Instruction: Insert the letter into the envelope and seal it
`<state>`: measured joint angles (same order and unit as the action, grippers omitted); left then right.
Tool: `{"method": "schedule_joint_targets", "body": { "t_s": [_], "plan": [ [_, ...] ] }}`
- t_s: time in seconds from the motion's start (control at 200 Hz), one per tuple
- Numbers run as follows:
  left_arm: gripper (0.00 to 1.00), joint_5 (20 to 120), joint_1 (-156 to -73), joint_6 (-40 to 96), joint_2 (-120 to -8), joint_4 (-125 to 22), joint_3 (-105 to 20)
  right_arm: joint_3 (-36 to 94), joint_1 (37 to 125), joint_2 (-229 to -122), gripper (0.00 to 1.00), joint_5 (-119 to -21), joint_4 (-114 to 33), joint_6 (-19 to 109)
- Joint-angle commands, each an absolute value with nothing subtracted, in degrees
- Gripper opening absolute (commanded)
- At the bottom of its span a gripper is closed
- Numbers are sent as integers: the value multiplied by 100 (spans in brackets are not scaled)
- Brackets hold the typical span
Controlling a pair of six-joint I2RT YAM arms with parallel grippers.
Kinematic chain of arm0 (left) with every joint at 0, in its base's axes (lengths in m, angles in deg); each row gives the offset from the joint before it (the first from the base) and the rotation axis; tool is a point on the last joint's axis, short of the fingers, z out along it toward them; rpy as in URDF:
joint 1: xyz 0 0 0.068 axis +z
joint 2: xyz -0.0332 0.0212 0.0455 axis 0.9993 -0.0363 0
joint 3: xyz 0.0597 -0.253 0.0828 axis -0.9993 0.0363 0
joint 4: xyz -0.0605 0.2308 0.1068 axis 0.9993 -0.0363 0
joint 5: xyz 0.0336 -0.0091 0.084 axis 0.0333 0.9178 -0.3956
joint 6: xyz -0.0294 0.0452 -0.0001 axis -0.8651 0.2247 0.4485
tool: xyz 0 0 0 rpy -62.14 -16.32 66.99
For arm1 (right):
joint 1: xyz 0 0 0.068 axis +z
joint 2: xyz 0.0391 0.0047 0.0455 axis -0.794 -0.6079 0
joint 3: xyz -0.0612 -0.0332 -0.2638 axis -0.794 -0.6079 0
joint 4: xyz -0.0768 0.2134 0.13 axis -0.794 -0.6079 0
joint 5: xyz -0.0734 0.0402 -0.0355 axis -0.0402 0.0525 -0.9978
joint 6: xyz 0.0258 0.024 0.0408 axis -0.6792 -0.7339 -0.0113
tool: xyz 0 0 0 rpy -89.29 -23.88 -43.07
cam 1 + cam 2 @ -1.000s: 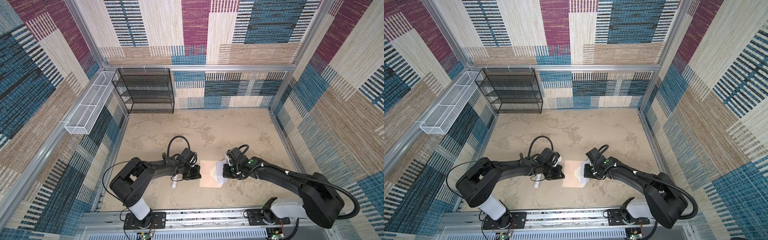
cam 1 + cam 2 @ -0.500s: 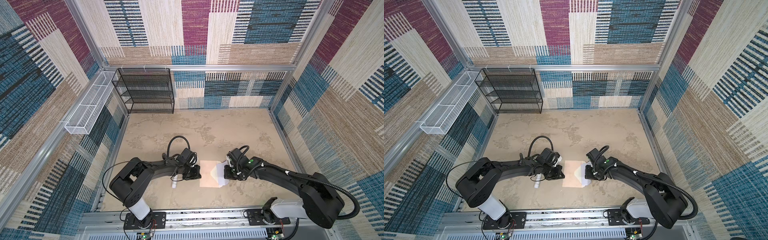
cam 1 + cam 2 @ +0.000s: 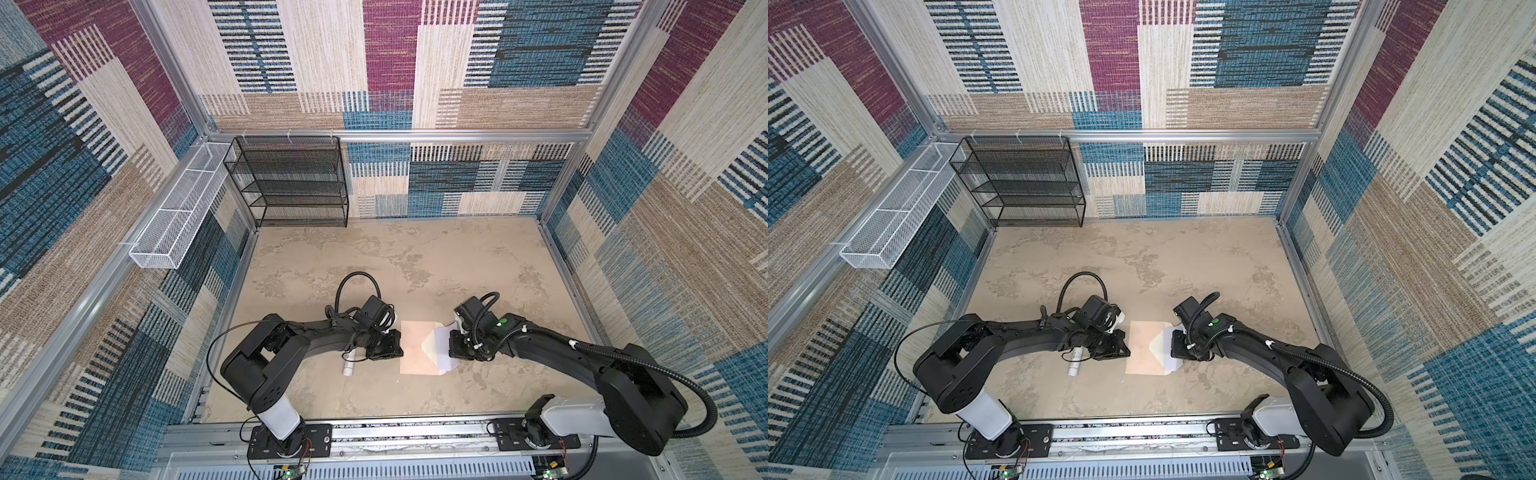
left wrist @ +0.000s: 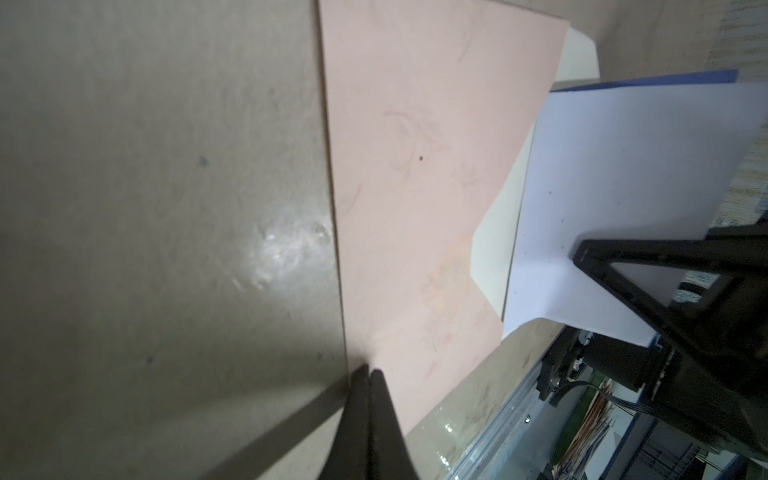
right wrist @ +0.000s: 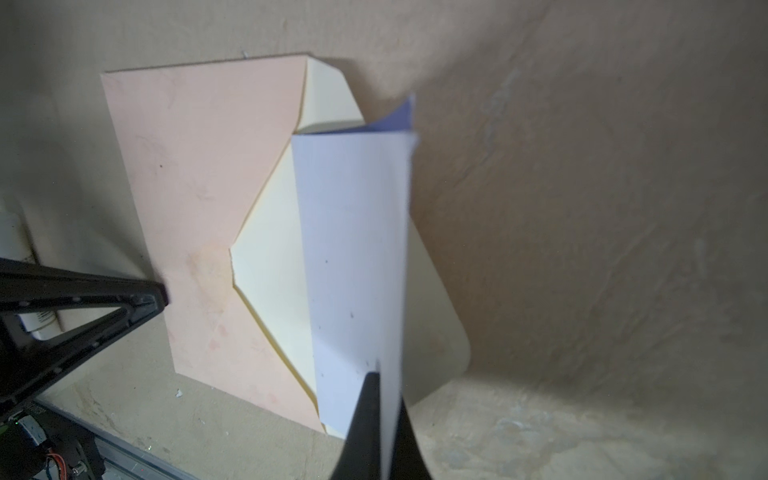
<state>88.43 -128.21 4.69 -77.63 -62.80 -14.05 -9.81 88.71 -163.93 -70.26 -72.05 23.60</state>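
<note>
The pale pink envelope (image 3: 415,351) (image 3: 1142,351) lies flat near the table's front, its cream flap (image 5: 432,316) open towards the right arm. My left gripper (image 4: 369,372) (image 3: 398,348) is shut, and its tips rest on the envelope's (image 4: 415,174) left edge. My right gripper (image 5: 384,374) (image 3: 451,351) is shut on the letter (image 5: 353,249) (image 4: 623,187) (image 3: 1169,351). The sheet stands tilted over the envelope's (image 5: 199,166) cream mouth, its white back showing and a blue strip at one end. Whether its edge is inside the pocket cannot be told.
A small white tube (image 3: 348,366) (image 3: 1074,365) lies on the table beside the left arm. A black mesh shelf (image 3: 291,183) stands at the back left, and a white wire basket (image 3: 178,216) hangs on the left wall. A metal rail (image 3: 374,432) runs along the table's front.
The right gripper has shifted slightly, and the letter now covers a little less of the envelope's mouth. The left arm has not moved.
</note>
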Motion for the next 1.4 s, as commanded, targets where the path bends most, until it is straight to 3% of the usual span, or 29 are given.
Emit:
{"method": "schedule_joint_targets", "body": {
  "t_s": [0.0,1.397],
  "plan": [
    [3,8360,-12835,619,-7841,-7005,-1344,-989,8875,-16461,1,-7038,-7038,2284],
    [5,8455,-12837,643,-7868,-6924,-1356,-1013,8878,-16745,2,-6354,-6242,2178]
  ]
}}
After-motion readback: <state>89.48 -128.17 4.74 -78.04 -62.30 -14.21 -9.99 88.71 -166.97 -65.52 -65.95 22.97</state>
